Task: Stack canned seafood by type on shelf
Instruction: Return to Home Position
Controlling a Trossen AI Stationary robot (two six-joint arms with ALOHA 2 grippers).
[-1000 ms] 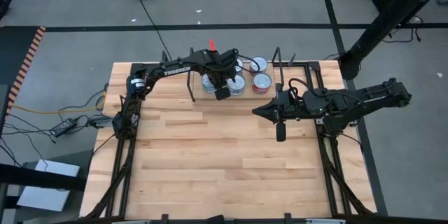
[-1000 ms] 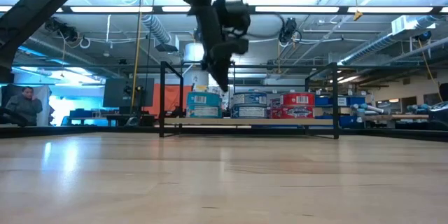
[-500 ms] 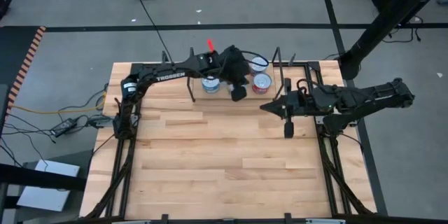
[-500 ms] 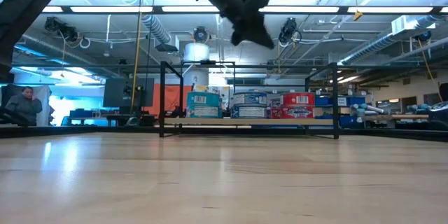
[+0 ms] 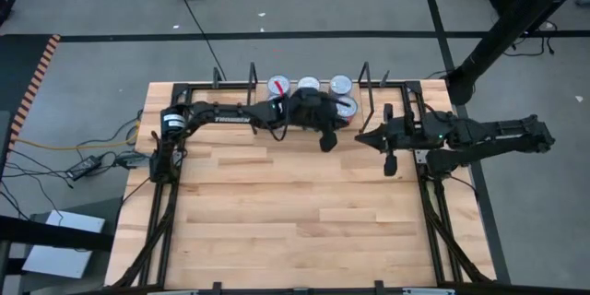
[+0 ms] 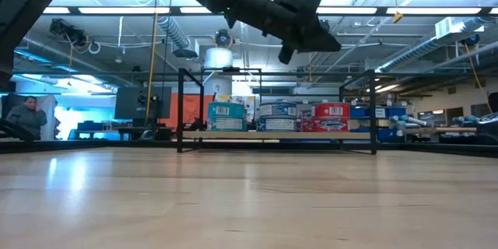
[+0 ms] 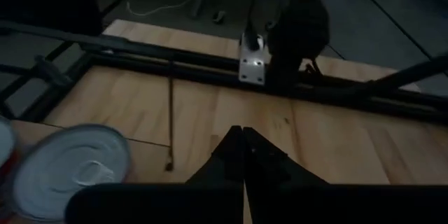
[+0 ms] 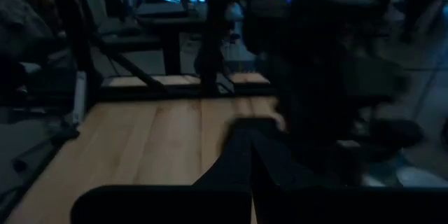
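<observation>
The canned seafood stands on the shelf (image 6: 276, 135) at the table's far edge, between two black wire uprights (image 5: 253, 83). From above I see silver lids (image 5: 278, 86), (image 5: 307, 84), (image 5: 340, 84) and a red-sided can (image 5: 348, 107). From table height the side labels read blue (image 6: 227, 115), teal (image 6: 278, 115) and red (image 6: 331, 115). My left gripper (image 5: 336, 124) hovers shut above the shelf's right part, pointing toward the table's right edge, with one lid (image 7: 70, 168) beside it. My right gripper (image 5: 359, 138) is shut, held high near the right edge.
A black metal frame (image 7: 175, 56) runs around the table top. The right arm's base and its white bracket (image 7: 253, 59) stand just beyond my left gripper. The wooden table top (image 5: 295, 212) in front of the shelf is bare. A person (image 6: 27, 117) sits far off in the room.
My left gripper has swung from above the cans toward the table's right edge, risen a little and tipped from pointing down to nearly level. My right gripper has drawn back toward the right edge. The cans have stayed in place.
</observation>
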